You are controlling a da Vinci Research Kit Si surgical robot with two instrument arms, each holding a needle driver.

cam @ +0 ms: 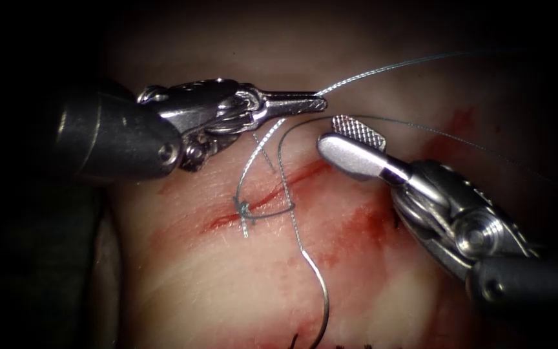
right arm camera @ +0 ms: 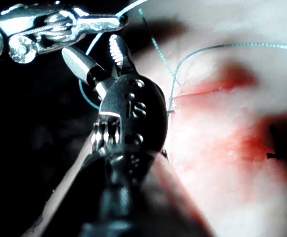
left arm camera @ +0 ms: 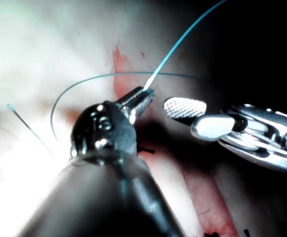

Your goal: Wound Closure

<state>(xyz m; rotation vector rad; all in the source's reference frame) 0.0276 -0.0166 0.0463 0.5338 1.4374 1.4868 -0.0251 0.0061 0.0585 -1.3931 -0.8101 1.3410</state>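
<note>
The tissue has a slanting cut with a thread knot on it. My left tool comes in from the left above the cut, jaws shut on the thread, which runs up to the right; the same grip shows in the left wrist view. My right tool stands just right of it with jaws open and holds nothing. The curved needle lies free on the tissue below the cut, held by neither tool. Its far end runs off the picture's edge.
Red fluid stains the tissue right of the cut. A second strand of thread arcs from the needle past the right tool's jaws to the right. A short cut tail sticks up near the knot. Dark stitch ends show at the bottom edge.
</note>
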